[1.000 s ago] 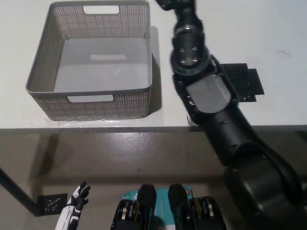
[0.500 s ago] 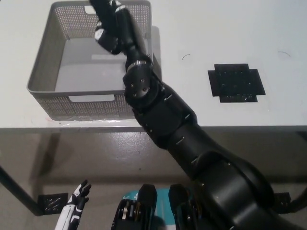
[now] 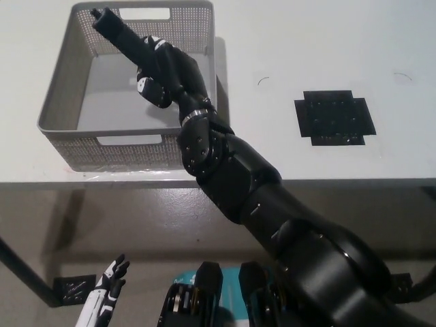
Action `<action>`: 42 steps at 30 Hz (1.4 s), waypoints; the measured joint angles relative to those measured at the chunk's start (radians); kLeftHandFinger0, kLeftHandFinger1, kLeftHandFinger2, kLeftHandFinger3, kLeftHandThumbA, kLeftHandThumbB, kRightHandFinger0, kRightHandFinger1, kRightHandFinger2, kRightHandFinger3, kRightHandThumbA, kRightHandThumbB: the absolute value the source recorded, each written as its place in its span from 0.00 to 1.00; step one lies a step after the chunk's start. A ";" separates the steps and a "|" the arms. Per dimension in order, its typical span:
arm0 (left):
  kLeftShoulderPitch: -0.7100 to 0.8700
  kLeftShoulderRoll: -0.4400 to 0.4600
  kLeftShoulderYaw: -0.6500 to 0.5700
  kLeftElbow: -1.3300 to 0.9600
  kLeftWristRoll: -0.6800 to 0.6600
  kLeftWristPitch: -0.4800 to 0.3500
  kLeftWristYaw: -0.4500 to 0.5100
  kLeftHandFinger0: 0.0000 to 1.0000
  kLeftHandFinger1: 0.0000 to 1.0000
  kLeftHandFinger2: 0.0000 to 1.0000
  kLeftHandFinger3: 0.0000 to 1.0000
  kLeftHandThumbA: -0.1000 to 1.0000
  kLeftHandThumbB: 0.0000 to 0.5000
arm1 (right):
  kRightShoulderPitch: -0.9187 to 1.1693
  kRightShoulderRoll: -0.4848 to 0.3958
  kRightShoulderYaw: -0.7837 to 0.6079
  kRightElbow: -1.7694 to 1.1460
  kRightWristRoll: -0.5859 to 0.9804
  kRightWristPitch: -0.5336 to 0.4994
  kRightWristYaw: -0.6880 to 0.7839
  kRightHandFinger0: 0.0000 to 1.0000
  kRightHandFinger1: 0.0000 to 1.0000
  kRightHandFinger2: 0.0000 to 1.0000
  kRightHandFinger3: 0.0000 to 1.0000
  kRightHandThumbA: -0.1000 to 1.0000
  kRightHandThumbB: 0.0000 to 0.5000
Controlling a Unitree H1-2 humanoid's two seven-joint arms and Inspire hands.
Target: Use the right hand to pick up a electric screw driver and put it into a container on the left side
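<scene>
Black and reaching in from the bottom right, the right robot hand (image 3: 163, 71) is hovering over the grey basket (image 3: 58, 102) that is sitting on the left part of the desk (image 3: 306, 48). Its fingers are wrapping tightly around the electric screwdriver (image 3: 119, 30), a dark, slim tool whose body is sticking out of the fist toward the upper left. The tool is lying tilted, its free end pointing at the basket's far left corner, close to the perforated back wall and just beside the handle slot there. Whether that tip is touching the wall is not clear from this angle. The screwdriver is sitting above the basket's open inside, and the floor of the basket is showing pale and bare around the fist. The black forearm is crossing the basket's near right corner and the desk's front edge on its way down to the picture's lower right.

Well apart to the right, a black square mat (image 3: 334, 117) is lying flat on the white desk. A thin dark curl of a mark is showing on the surface between the basket and the mat.

The white left robot hand (image 3: 109, 286) is resting low at the lower left, below the desk edge, with its dark fingers spread apart and holding nothing.
</scene>
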 measured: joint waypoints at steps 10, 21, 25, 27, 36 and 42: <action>-0.002 0.008 -0.007 -0.021 0.008 0.007 -0.002 1.00 1.00 1.00 1.00 1.00 0.01 | 0.001 -0.005 -0.013 0.002 -0.004 -0.003 0.007 0.00 0.17 0.52 0.61 0.00 0.46; -0.007 0.013 -0.011 -0.036 0.009 0.028 -0.017 1.00 1.00 1.00 1.00 1.00 0.02 | 0.018 -0.021 -0.013 0.002 -0.007 -0.007 0.030 0.00 0.06 0.21 0.34 0.00 0.49; -0.009 0.015 -0.011 -0.036 0.009 0.032 -0.025 1.00 1.00 1.00 1.00 1.00 0.03 | 0.023 -0.026 -0.015 0.003 -0.005 -0.011 0.045 0.25 0.33 0.52 0.60 0.05 0.54; -0.008 0.015 -0.011 -0.037 0.009 0.036 -0.026 1.00 1.00 1.00 1.00 1.00 0.01 | 0.026 -0.029 -0.018 0.003 -0.004 -0.013 0.056 0.56 0.69 0.82 0.78 0.10 0.58; -0.012 0.015 -0.011 -0.041 0.011 0.039 -0.027 1.00 1.00 1.00 1.00 1.00 0.01 | 0.031 -0.038 -0.025 0.002 0.000 -0.013 0.146 1.00 1.00 1.00 1.00 0.65 0.82; -0.017 0.015 -0.011 -0.048 0.012 0.044 -0.027 1.00 1.00 1.00 1.00 1.00 0.01 | 0.030 -0.045 -0.018 -0.003 -0.004 0.009 0.223 1.00 1.00 1.00 1.00 0.91 0.98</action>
